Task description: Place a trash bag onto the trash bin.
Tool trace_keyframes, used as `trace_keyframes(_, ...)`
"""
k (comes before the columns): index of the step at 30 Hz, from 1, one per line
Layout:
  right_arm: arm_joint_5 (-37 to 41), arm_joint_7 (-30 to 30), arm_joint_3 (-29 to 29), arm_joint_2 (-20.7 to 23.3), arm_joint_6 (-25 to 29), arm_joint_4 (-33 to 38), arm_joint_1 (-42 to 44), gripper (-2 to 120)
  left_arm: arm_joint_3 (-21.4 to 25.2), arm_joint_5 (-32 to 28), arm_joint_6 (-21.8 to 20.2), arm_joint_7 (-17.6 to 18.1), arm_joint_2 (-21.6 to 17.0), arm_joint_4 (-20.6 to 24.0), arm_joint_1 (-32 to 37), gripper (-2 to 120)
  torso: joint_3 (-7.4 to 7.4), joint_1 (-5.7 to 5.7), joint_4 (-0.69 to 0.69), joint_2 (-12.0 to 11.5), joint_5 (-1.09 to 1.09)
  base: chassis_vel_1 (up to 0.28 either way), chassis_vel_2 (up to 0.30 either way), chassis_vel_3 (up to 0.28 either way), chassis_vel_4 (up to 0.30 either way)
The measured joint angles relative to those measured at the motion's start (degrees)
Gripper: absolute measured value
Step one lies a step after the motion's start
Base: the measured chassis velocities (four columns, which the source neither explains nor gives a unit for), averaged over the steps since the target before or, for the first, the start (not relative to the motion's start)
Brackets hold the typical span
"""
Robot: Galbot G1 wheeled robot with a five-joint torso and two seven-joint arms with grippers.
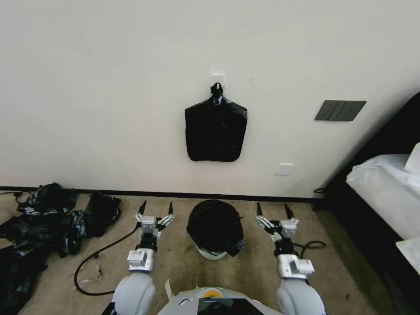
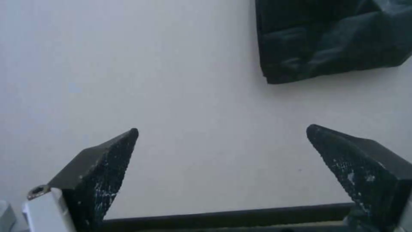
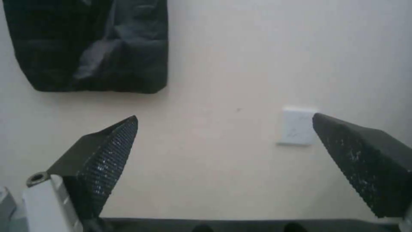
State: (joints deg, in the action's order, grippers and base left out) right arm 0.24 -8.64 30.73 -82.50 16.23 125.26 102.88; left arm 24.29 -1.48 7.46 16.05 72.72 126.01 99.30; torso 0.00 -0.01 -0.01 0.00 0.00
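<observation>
**Bag seated over the bin, both grippers empty**

The trash bag (image 1: 215, 225) is seen draped over the trash bin (image 1: 211, 253), which stands on the carpet by the wall. The left gripper (image 1: 156, 209) and the right gripper (image 1: 274, 211) are held at either side of it, apart from it, jaws spread wide, nothing gripped. A flat black bundle (image 1: 215, 129) is hung on the wall hook above.

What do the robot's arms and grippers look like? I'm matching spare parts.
Both arms are glossy white shells with silver-grey wrist blocks. The left gripper and right gripper each carry two pointed black fingers with textured, scuffed pads. A black cable loops beside the right wrist.
</observation>
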Motion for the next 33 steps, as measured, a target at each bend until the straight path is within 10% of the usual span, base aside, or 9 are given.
trace_keyframes(33,-2.24,0.57,-1.19,-1.34,5.26,1.31,3.97,100,0.13,3.39,3.82,0.95,1.77,0.39,2.71,100,0.00,0.00,0.01,0.00,0.00,0.000,0.000,0.000,0.000)
